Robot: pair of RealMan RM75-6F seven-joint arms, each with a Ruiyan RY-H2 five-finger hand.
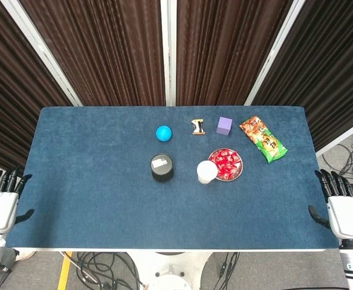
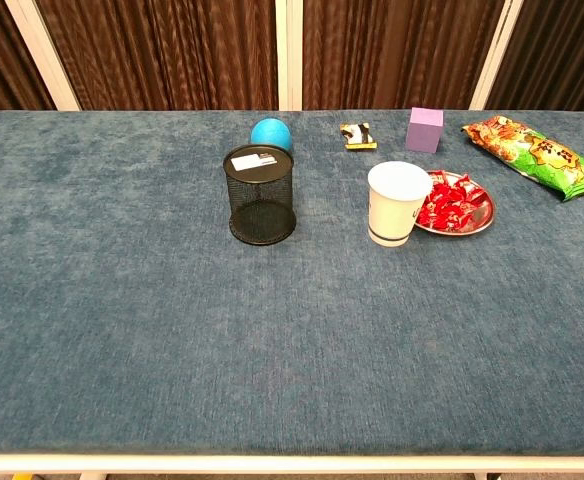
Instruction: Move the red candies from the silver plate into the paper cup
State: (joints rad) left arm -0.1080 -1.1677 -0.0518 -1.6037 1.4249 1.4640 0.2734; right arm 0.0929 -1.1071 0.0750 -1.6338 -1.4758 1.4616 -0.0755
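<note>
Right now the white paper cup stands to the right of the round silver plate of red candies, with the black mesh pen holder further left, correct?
Not quite. The white paper cup stands to the left of the round silver plate of red candies, against its rim, as the chest view shows. The black mesh pen holder is indeed further left.

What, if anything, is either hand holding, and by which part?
Nothing. The left hand and right hand are held raised beside the table's edges, fingers apart.

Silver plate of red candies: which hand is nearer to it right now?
Right. The right hand hovers off the table's right edge, on the round silver plate's side; the left hand hovers off the far left edge, much farther away.
</note>
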